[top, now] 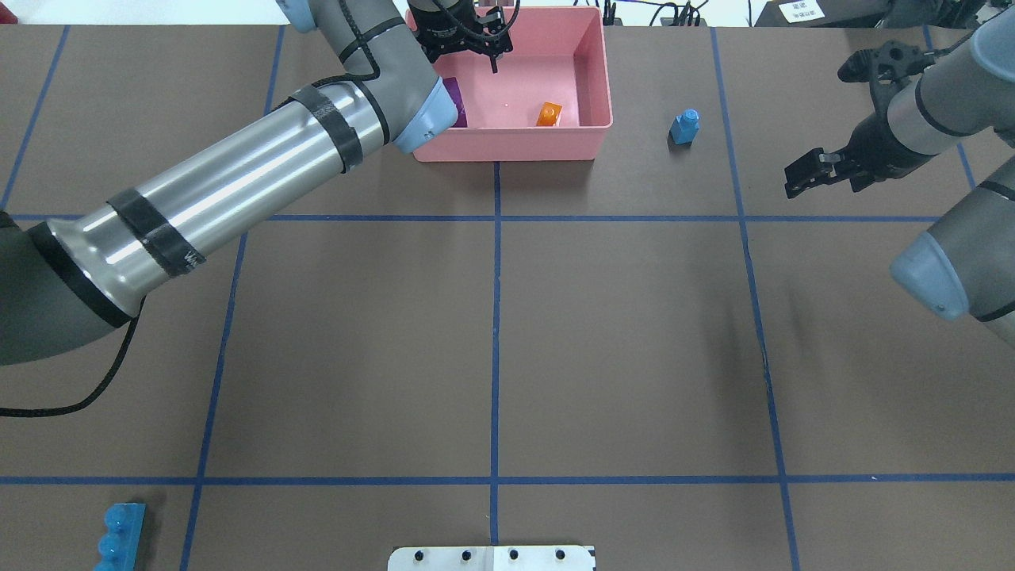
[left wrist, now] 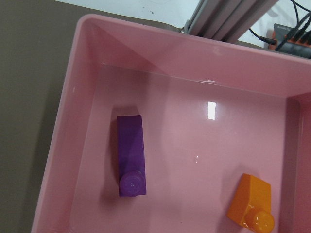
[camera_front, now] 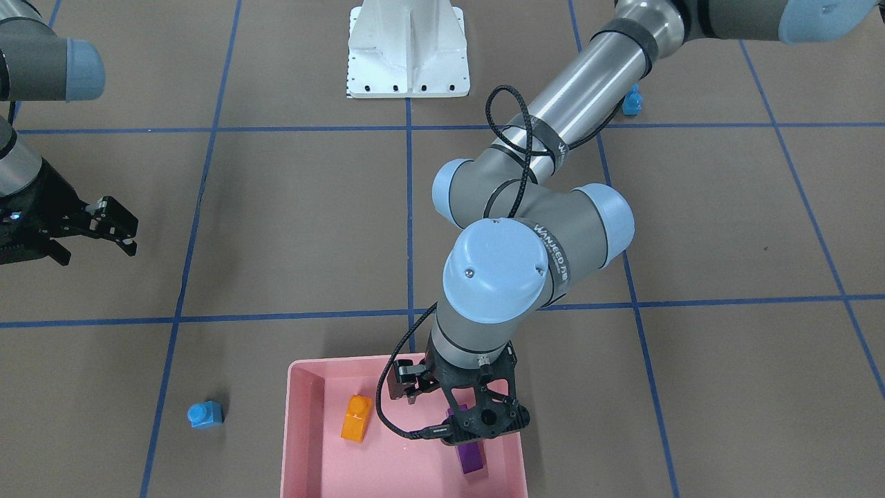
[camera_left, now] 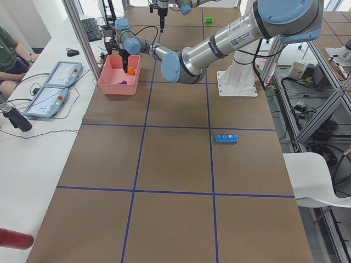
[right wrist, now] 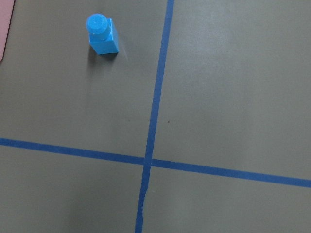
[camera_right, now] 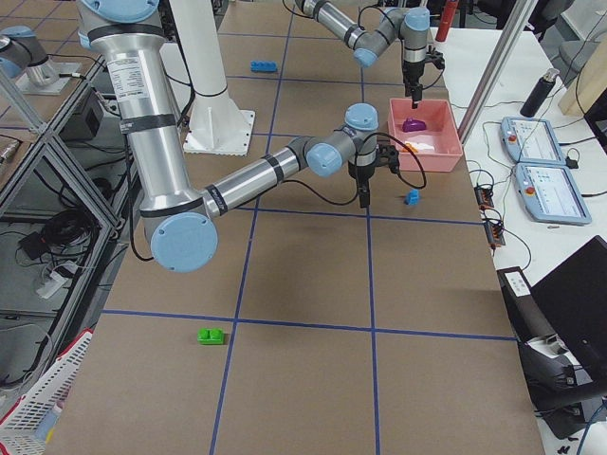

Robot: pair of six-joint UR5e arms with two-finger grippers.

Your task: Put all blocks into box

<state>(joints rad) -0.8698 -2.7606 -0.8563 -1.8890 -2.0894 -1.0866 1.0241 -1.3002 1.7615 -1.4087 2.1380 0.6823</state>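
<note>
The pink box [camera_front: 304, 429] [top: 595, 79] stands at the table's operator-side edge. On its floor lie an orange block [camera_front: 357, 417] [left wrist: 251, 204] and a purple block [camera_front: 472, 458] [left wrist: 130, 155], both loose. My left gripper [camera_front: 477, 429] [top: 476, 55] hangs open above the purple one, holding nothing. A small blue single-stud block [camera_front: 205, 413] [right wrist: 102, 35] stands on the table beside the box. My right gripper [camera_front: 121, 232] [top: 805, 178] hovers open and empty, well off from it. The long blue block [top: 119, 535] [camera_left: 226, 138] lies near the robot's left side. The green block [camera_right: 211, 335] lies far out on its right.
The white robot base [camera_front: 408, 48] sits at the middle of the robot-side edge. My left arm [top: 238, 182] stretches diagonally across the table to the box. Beyond the box, off the table, are two operator tablets [camera_left: 57, 82], cables and a seated person [camera_left: 8, 55].
</note>
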